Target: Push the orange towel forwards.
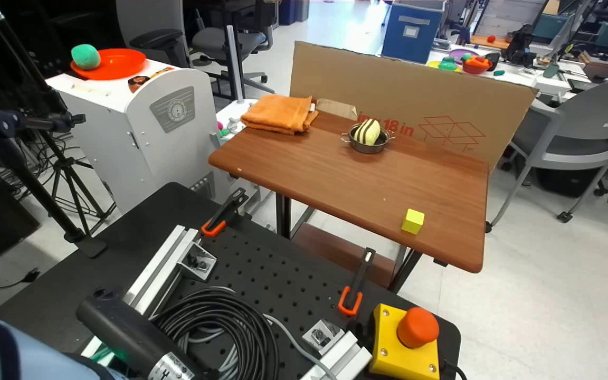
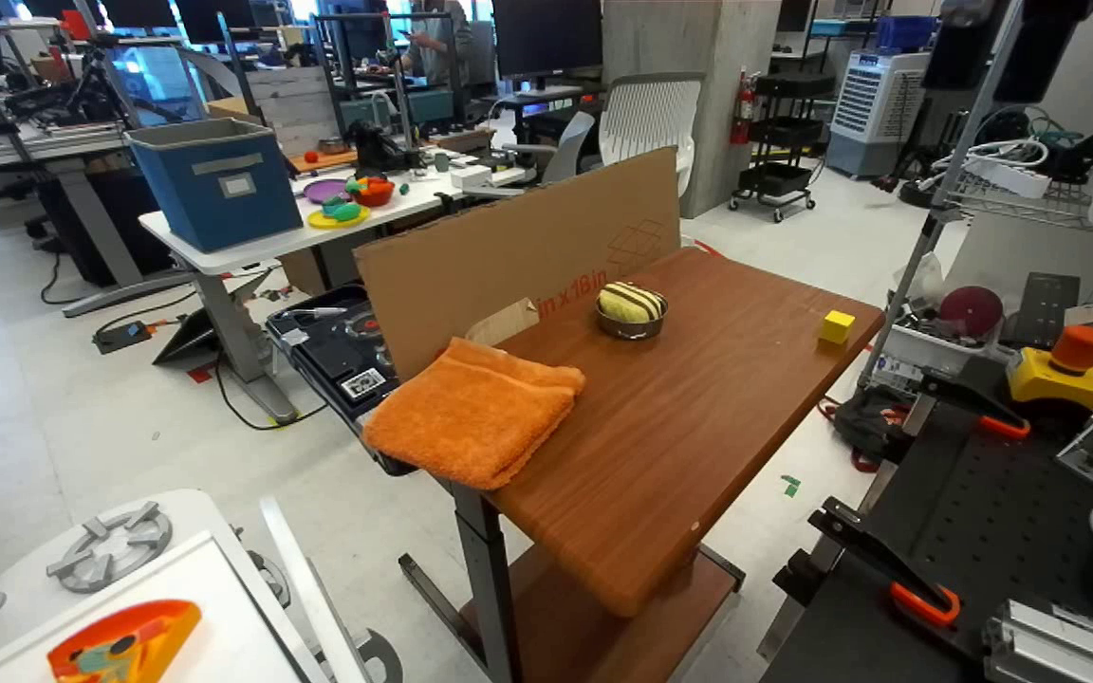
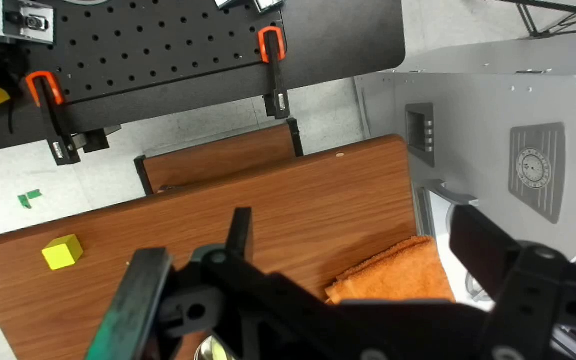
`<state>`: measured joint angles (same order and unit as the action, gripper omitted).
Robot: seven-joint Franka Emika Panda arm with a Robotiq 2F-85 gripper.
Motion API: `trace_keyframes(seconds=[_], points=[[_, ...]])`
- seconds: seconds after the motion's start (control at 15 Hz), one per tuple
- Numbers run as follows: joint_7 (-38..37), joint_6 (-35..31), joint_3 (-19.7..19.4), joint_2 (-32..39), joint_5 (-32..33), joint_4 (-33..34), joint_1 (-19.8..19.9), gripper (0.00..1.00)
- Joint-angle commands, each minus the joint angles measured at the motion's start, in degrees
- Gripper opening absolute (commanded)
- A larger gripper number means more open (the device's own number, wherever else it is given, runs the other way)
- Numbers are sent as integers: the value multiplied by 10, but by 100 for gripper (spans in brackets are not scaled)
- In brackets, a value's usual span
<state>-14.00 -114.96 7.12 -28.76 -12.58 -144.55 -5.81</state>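
Observation:
The orange towel [image 1: 278,113] lies folded and slightly rumpled on a corner of the brown table [image 1: 330,174], beside the cardboard panel. It also shows in an exterior view [image 2: 475,413], where it reaches to the table's short edge and seems to overhang it a little. In the wrist view, part of the towel [image 3: 398,275] shows between the gripper's fingers; its lower part is hidden behind the gripper body. My gripper [image 3: 353,225] is open and empty, held above the table with the towel below it. The gripper is not visible in either exterior view.
A cardboard panel [image 1: 409,100] stands along the table's far edge. A small metal pot [image 1: 368,148] holds a striped yellow ball [image 1: 367,132]. A yellow cube [image 1: 413,221] sits near the opposite corner. A black perforated bench [image 1: 262,274] with clamps and a white toy unit [image 1: 172,137] stand nearby.

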Motion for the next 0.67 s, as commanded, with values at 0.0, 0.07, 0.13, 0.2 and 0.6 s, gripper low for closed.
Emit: trace_keyframes(seconds=[0.0,0.07,0.13,0.2,0.6], points=[[1,1,2,0,-1,1,2,100],[1,1,2,0,-1,1,2,100],[-3,-2,5,9,1,5,3,100],[10,-27,10,46,5,18,-1,100],[-1,-165,50,241,71,104,-6,100]])
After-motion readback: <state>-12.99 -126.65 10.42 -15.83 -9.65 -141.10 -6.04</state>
